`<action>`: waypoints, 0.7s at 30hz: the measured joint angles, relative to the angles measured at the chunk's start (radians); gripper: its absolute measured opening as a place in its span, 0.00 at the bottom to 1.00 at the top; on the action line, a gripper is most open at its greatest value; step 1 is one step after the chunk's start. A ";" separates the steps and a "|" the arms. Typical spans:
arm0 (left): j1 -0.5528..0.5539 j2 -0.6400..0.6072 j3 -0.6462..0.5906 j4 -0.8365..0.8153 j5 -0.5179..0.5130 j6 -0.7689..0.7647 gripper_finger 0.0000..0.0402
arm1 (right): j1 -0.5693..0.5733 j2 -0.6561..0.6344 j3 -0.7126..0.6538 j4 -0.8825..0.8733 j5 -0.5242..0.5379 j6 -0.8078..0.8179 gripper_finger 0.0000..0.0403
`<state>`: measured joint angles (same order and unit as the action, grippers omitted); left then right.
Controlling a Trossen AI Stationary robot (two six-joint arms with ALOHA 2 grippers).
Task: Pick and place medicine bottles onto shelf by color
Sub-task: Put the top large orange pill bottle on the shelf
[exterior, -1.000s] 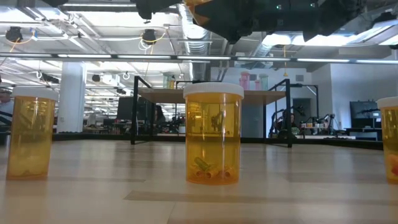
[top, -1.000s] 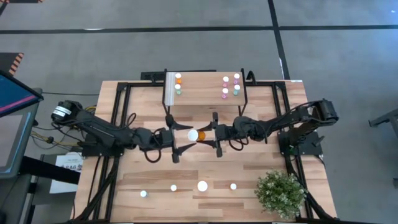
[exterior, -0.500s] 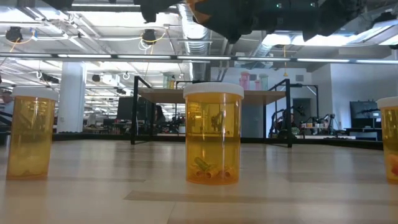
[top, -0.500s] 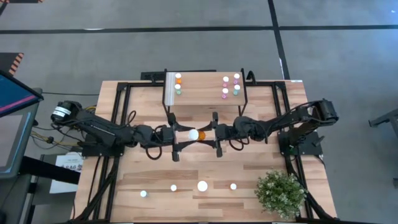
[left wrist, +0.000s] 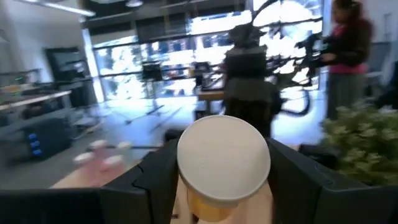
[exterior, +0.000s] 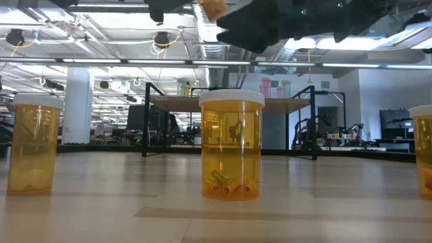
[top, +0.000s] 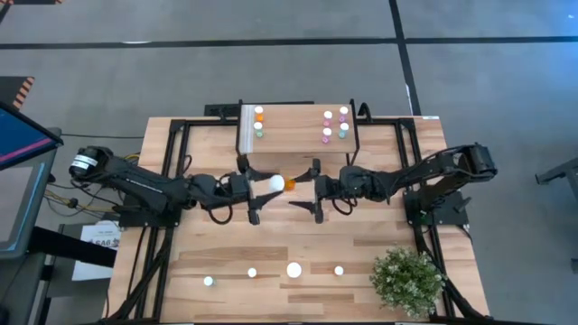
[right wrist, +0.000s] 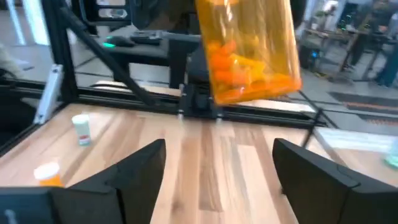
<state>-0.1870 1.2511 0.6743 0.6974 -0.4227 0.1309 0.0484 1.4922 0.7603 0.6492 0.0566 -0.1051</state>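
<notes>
An orange medicine bottle (top: 278,183) with a white cap hangs level above the table's middle, with my left gripper (top: 256,188) shut on it. My right gripper (top: 312,190) faces it from the right and stands open. In the right wrist view the bottle's orange body (right wrist: 249,50) is apart from the fingers. The shelf (top: 298,143) stands at the far edge and carries small bottles on its left end (top: 258,122) and right end (top: 335,125). Several white-capped bottles (top: 294,269) stand upright near the front edge. My left gripper pinches the bottle at its cap end (left wrist: 186,165) between its two fingers (left wrist: 155,180). The fingers come level from the table's left and lie along the bottle. The bottle is lifted clear and lies level, cap toward the wrist, orange bottom (top: 289,183) toward the right gripper.
A bushy green plant (top: 408,280) stands at the front right corner. In the low view three orange bottles (exterior: 231,145) (exterior: 30,145) (exterior: 424,152) stand on the tabletop under the arms. A person (left wrist: 348,56) is in the room beyond the table.
My left gripper has shut on the bottle that the right gripper held. My right gripper has opened and let go. My left gripper has then drawn the bottle a little toward the table's far left, so a gap shows between it and the right fingers.
</notes>
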 joint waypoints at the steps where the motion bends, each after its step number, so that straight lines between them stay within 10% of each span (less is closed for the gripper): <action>1: 0.008 -0.009 0.000 -0.016 -0.017 0.000 0.47 | -0.002 -0.019 0.002 -0.042 0.018 0.000 0.80; 21: 0.494 0.090 0.386 -0.619 0.106 -0.125 0.47 | 0.043 -0.296 0.002 -0.469 0.107 0.108 0.77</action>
<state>0.3071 1.3407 1.0600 0.0787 -0.3164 0.0063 0.0917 1.1963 0.7620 0.1798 0.1633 0.0030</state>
